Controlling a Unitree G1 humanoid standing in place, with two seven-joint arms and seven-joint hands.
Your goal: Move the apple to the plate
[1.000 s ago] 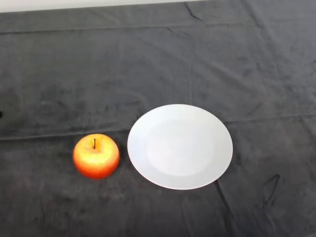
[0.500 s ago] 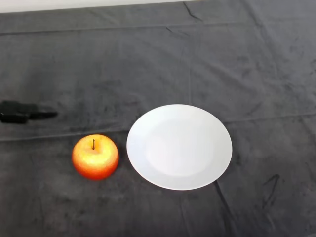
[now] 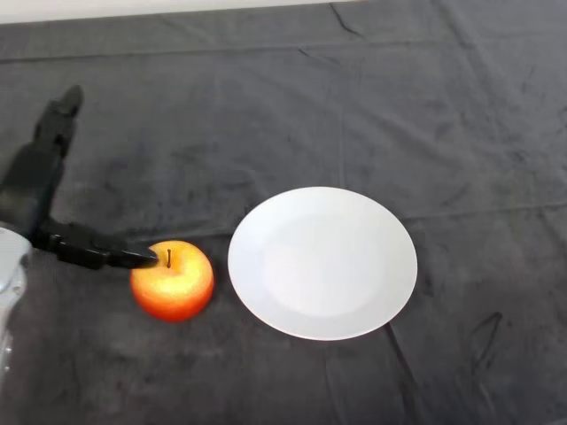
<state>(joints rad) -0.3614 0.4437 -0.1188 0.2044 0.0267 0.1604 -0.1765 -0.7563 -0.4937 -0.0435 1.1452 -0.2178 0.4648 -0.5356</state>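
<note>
A red and yellow apple (image 3: 174, 283) with a dark stem sits on the dark cloth just left of a white plate (image 3: 322, 262). The plate holds nothing. My left hand (image 3: 34, 190) is at the far left, open. Its fingers (image 3: 58, 119) point up and away from me. Its thumb (image 3: 97, 251) reaches right, and its tip lies over the apple's upper left side by the stem. The silver-grey forearm (image 3: 9, 283) shows at the left edge.
The dark cloth (image 3: 354, 106) covers the whole table, with creases running across it. A pale strip (image 3: 133, 7) shows along the far edge.
My left hand has come in from the left edge and moved towards the apple. Its thumb now reaches the apple's top. The apple and plate have not moved.
</note>
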